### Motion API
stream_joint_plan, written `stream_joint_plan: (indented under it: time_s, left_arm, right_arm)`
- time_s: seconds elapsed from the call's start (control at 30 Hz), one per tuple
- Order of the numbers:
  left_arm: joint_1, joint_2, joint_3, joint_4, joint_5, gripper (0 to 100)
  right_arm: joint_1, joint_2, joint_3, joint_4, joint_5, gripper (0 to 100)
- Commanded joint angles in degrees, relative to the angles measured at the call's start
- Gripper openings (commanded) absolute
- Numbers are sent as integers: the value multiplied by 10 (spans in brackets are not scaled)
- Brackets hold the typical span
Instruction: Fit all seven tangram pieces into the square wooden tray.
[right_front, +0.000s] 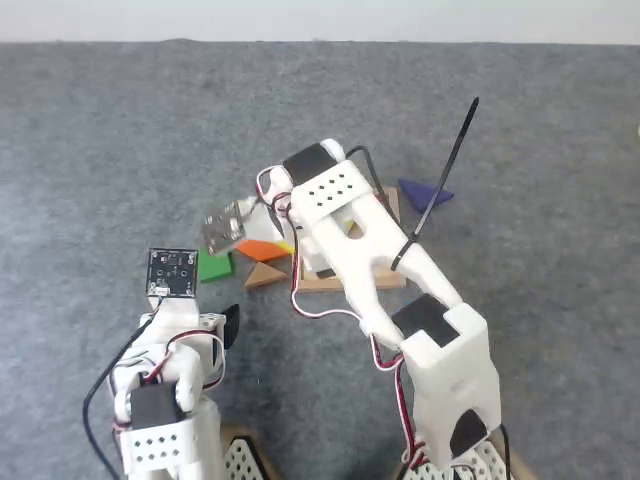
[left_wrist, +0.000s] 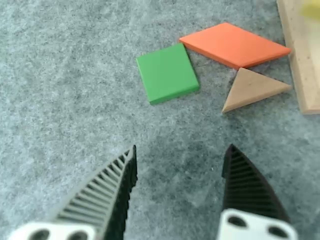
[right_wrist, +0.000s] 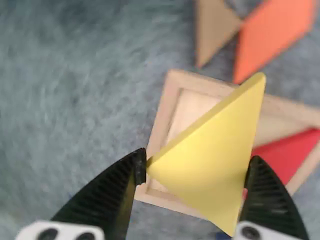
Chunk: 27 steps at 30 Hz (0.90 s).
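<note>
The grey felt counter (right_front: 90, 150) carries everything. The right arm (right_front: 400, 290) is the biggest thing on it, stretching from 5 o'clock toward the middle and covering most of the square wooden tray (right_wrist: 160, 125). The right end effector (right_wrist: 197, 167) is closed on the large yellow triangle (right_wrist: 215, 160), with one finger on each side. It holds the piece roughly flat over a corner of the tray, and whether the piece touches the wood cannot be told. The left arm (right_front: 165, 400) sits at 7 o'clock. The left end effector (left_wrist: 182, 150) is spread wide with nothing between its fingers, above bare felt near the loose pieces. Seen from above, the tray lies at the centre of the counter. A red piece (right_wrist: 285, 155) lies flat inside it, against one wall. On the felt at 9 o'clock of the tray, the orange parallelogram (left_wrist: 235, 44) lies just beside the tray's edge. The green square (left_wrist: 167, 72) is just beyond it, one corner nearly meeting the parallelogram. The dark blue triangle (right_front: 425, 193) rests alone on the felt at 2 o'clock of the tray. The small tan triangle (left_wrist: 252, 89) lies close under the parallelogram, its tip just beside the tray's outer edge.
</note>
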Motion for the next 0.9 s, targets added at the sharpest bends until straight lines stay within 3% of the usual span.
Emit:
stream_joint_plan:
  time_s: [0.0,0.53,0.87]
  left_arm:
    - [-4,-6,-4,2,-4,273]
    - [-4,-6,-4,2,-4,273]
    - [-4,-6,-4,2,-4,273]
  right_arm:
    - [3,-6,-30,22,125,292]
    - [79,58,-33,-35,440,292]
    - [81,85,-43,-72,492,292]
